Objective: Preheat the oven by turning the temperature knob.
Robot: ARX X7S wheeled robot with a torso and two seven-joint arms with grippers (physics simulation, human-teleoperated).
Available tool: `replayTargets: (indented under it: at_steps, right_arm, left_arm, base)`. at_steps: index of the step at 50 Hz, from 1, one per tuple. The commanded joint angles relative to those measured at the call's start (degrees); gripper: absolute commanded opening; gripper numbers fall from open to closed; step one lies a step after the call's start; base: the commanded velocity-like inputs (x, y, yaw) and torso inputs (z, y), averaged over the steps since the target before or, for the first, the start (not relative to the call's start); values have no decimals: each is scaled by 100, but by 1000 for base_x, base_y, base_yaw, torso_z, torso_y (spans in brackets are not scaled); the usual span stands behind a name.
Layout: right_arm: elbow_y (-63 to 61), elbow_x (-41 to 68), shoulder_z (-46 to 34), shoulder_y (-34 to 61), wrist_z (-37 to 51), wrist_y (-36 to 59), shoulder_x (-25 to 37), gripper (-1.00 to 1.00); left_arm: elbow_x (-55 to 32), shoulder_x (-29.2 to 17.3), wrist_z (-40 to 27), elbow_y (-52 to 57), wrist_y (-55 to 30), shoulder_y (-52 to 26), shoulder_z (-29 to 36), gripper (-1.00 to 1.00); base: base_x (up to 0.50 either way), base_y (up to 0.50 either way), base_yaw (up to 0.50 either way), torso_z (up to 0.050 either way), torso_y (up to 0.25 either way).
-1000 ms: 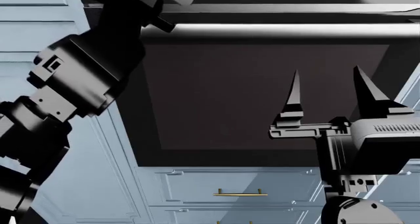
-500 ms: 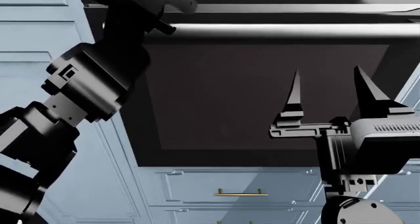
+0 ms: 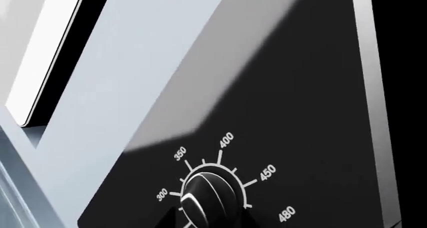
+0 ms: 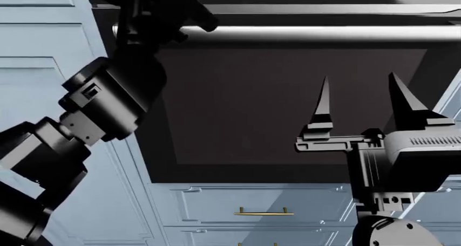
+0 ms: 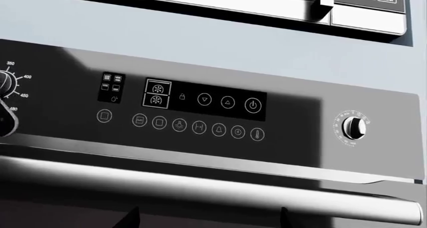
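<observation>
Black temperature knob (image 3: 210, 197) sits close before left end effector.

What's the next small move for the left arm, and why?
Probably ease the left pincer forward onto the temperature knob. The left wrist view shows that knob close ahead, ringed by 300 to 480 marks, with the dark fingertips at either side of it. The right pincer hangs open before the oven door.

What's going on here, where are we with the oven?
The left arm is raised to the upper left corner of the oven, and its wrist camera looks straight at the temperature knob, ringed by marks from 300 to 480. The left gripper's fingertips show at either side of the knob, but contact with it cannot be confirmed. The right gripper hangs open in front of the glass door, holding nothing.
</observation>
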Motion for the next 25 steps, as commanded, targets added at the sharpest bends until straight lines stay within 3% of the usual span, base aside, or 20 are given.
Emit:
replayTargets:
  at_steps: [1, 6, 19, 25]
  right_arm:
    - [-22, -19, -23, -1, 9, 2, -10, 100]
    - [-20, -21, -32, 1, 14, -3, -7, 100]
    - [55, -42, -57, 4, 14, -57, -2, 100]
    - [49, -42, -63, 6, 26, -52, 2, 100]
  left_arm:
    - [237, 33, 889, -1317, 358, -783, 250, -100]
    - [259, 52, 919, -1394, 414, -799, 273, -100]
    - [246, 810, 1074, -3448, 1546, -936, 219, -100]
    - [365, 847, 1018, -3615, 1653, -966, 306, -100]
  base:
    - [30, 0, -19, 0, 0]
    - [30, -6, -19, 7, 0]
    - [45, -8, -28, 7, 0]
    - [56, -13, -44, 8, 0]
